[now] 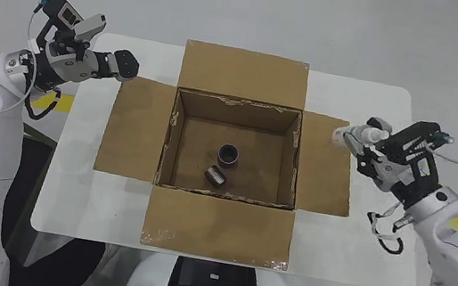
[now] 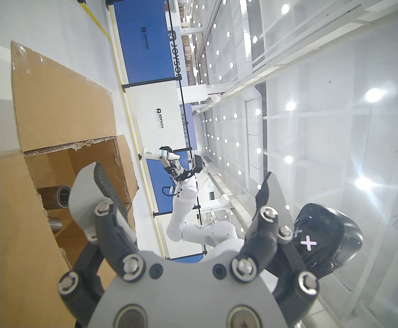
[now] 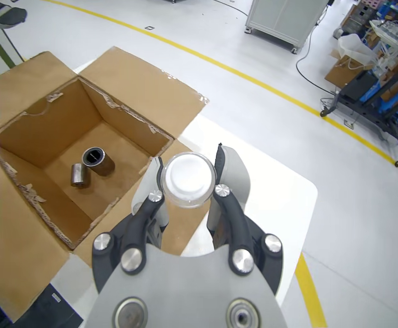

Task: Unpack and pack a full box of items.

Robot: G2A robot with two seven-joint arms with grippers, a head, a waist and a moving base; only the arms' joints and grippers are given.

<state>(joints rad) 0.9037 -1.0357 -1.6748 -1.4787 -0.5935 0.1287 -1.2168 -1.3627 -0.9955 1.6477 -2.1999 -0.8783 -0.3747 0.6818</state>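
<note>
Bottle (image 3: 188,181) is sitting clamped in right gripper (image 3: 188,158) jaws, left gripper (image 2: 182,172) jaws hanging wide; you're needing to clear box flap (image 1: 325,172) before lowering.

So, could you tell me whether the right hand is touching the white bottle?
Touching. The right wrist view shows the right hand shut on the white bottle, one finger pressed against each side of it.

The bottle (image 3: 188,180) in the right gripper (image 3: 189,155) is white (its cap is clear). Beside this gripper the box (image 3: 40,77) is plain brown; inside it, the larger cylinder (image 3: 101,163) is dark, almost black, the smaller cylinder (image 3: 79,175) grey. The table (image 3: 279,192) below the gripper is white.
</note>
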